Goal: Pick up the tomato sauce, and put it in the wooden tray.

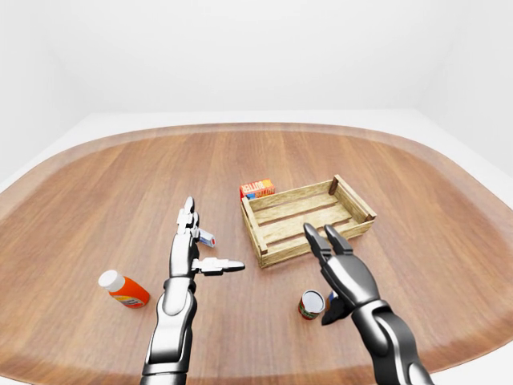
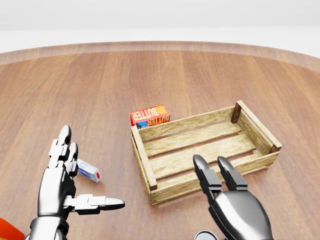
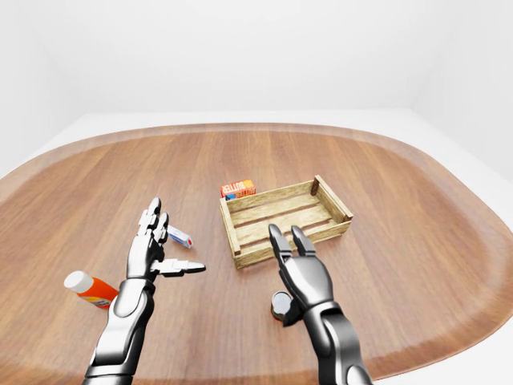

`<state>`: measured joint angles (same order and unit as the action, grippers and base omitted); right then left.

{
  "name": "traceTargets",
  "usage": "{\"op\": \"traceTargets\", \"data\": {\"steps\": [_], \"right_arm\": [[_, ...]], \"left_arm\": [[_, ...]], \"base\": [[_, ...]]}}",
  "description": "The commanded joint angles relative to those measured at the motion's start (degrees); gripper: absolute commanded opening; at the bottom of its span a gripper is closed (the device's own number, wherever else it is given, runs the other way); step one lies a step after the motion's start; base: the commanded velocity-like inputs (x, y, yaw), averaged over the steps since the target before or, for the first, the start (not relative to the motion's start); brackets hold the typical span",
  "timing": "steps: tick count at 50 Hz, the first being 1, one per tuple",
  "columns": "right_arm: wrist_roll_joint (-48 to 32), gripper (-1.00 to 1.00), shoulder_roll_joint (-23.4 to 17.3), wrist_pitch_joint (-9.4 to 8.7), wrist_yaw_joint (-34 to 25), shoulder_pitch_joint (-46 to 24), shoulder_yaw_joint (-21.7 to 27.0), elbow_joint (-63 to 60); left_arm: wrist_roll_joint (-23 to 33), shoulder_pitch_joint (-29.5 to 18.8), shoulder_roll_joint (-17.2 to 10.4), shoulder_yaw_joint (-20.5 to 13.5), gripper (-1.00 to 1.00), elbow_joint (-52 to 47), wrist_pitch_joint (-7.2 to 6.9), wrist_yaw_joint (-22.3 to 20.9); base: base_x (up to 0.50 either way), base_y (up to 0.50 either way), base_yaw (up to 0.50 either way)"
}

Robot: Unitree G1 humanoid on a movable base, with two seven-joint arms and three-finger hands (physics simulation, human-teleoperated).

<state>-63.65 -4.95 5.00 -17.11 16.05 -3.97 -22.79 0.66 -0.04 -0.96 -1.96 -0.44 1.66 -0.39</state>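
right hand [image 1: 337,269] open – beside sauce can [image 1: 311,304]

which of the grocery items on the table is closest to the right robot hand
The small can with the green label, standing just beside the right robot hand. The butter box, orange bottle and small tube all lie farther left or higher in the left-eye view.

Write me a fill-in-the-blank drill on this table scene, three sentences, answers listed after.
1. The wooden tray holds ____ items.
2. The butter box stands outside the tray, against its ____ corner in the head view.
3. The small can stands beside the robot's ____ hand.

Missing words: no; top-left; right
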Motion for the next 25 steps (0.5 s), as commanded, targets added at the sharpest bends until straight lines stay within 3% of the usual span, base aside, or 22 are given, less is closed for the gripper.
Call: {"op": "traceTargets", "data": {"steps": [1,25], "right_arm": [[-1.0,1.0,-0.2,0.0,0.13,0.23,-0.25,1.79],[-2.08,1.0,-1.41,0.0,4.4,-2.59,-1.93,14.44]], "left_arm": [[0.03,0.03,0.01,0.02,1.0,-0.09,-0.03,0.01],[-0.02,-0.03,0.01,-0.01,1.0,-0.15,-0.17,0.05]], "base": [[0.0,0.0,0.0],[0.0,0.0,0.0]]}}
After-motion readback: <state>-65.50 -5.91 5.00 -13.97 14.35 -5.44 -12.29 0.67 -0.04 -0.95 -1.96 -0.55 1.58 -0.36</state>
